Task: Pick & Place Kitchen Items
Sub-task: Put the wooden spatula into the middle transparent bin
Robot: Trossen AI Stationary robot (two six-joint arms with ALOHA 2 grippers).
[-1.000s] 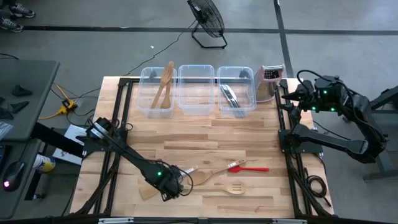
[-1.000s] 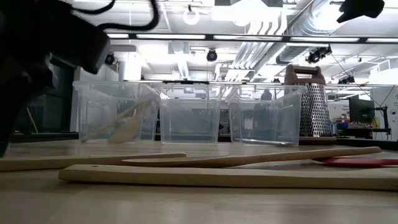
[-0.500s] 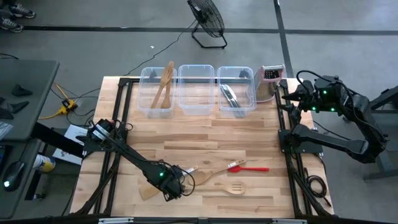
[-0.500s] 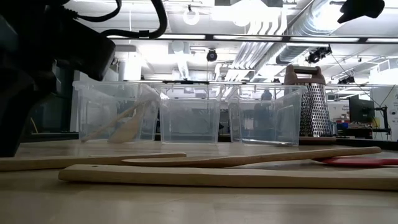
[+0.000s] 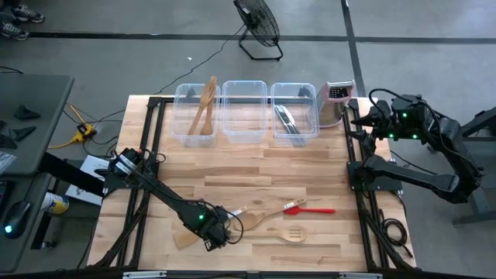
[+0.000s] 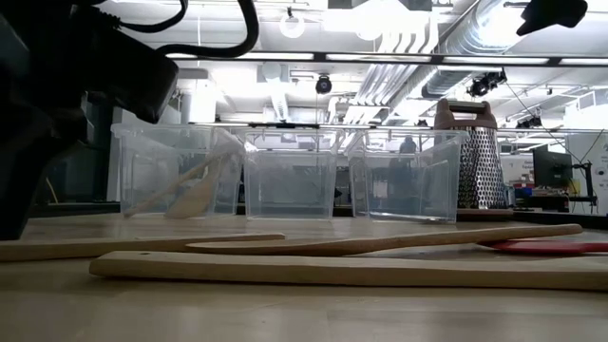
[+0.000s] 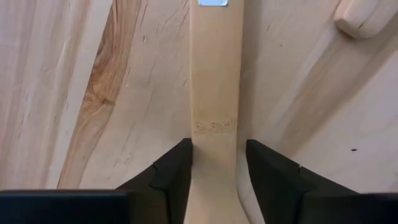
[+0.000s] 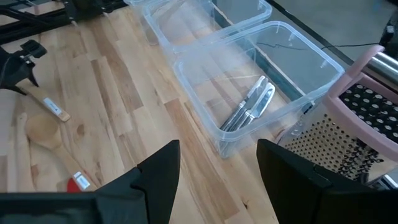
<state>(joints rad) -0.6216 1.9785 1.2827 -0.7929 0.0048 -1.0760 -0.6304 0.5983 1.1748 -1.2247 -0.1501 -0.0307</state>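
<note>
On the wooden table (image 5: 248, 167), near front edge: three clear tubs (image 5: 245, 113) line the far side, the left one with wooden pieces, the right one with metal pieces. Left arm reaches down to the front-left. Left gripper (image 7: 216, 165) straddles a flat wooden spatula (image 7: 216, 93), a finger (image 7: 174, 171) on either side of the handle, nearly touching but not plainly clamped. The handle's long axis runs straight ahead between them, so squeezing shut should catch it. Wooden spoon (image 5: 260, 217), slotted spatula (image 5: 294, 233) and red spatula (image 5: 311, 208) lie just beside. Right gripper (image 8: 217, 162), open and empty, waits high over the far-right corner, well apart.
</note>
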